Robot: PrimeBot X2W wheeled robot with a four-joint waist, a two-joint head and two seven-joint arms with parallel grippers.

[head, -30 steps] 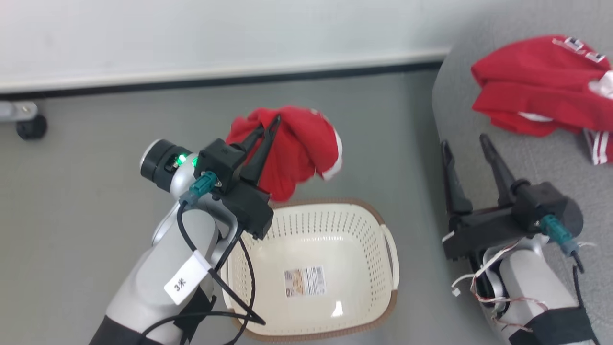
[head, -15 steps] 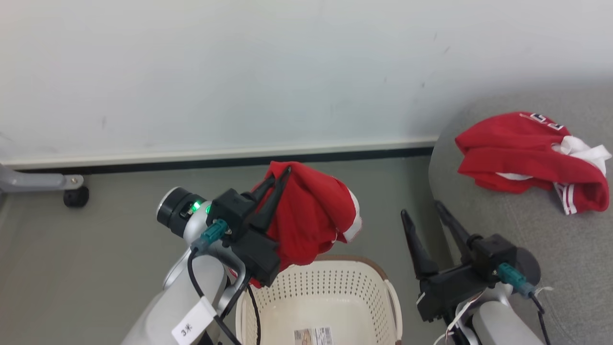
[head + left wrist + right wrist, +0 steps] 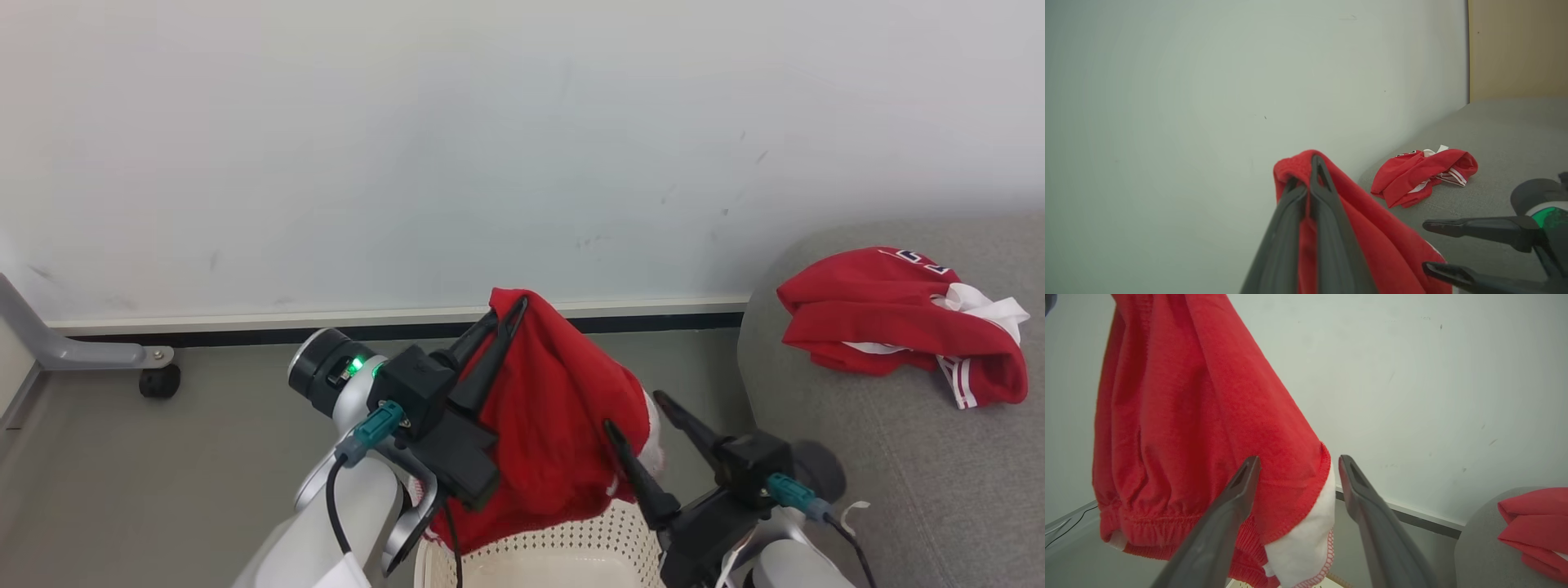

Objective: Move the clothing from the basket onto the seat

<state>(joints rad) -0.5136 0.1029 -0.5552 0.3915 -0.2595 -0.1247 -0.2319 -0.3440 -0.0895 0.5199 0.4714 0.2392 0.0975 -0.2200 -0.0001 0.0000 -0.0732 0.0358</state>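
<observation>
The left gripper (image 3: 506, 309) is closed tightly on a red garment (image 3: 563, 425), and its two dark fingers pinch a fold at the top of the fabric. The rest of the cloth hangs down freely from this point. The garment is lifted in the air above the basket (image 3: 571, 551), of which the perforated cream wall shows at the bottom edge of the head view, and the lower hem of the fabric hangs just over the basket's rim. In the left wrist view the same gripper (image 3: 1304, 171) holds the red fold against the pale wall (image 3: 1167, 102). The right gripper (image 3: 634, 411) is wide open and holds nothing. It stands just beside the hanging cloth, on the side of the seat (image 3: 898, 474). In the right wrist view its fingers (image 3: 1237, 498) frame the white-trimmed hem of the garment, but I cannot tell if they touch it. A second red garment (image 3: 890, 327), with white trim and stripes, lies crumpled on the grey seat, near its rounded corner next to the wall, well apart from both grippers.
</observation>
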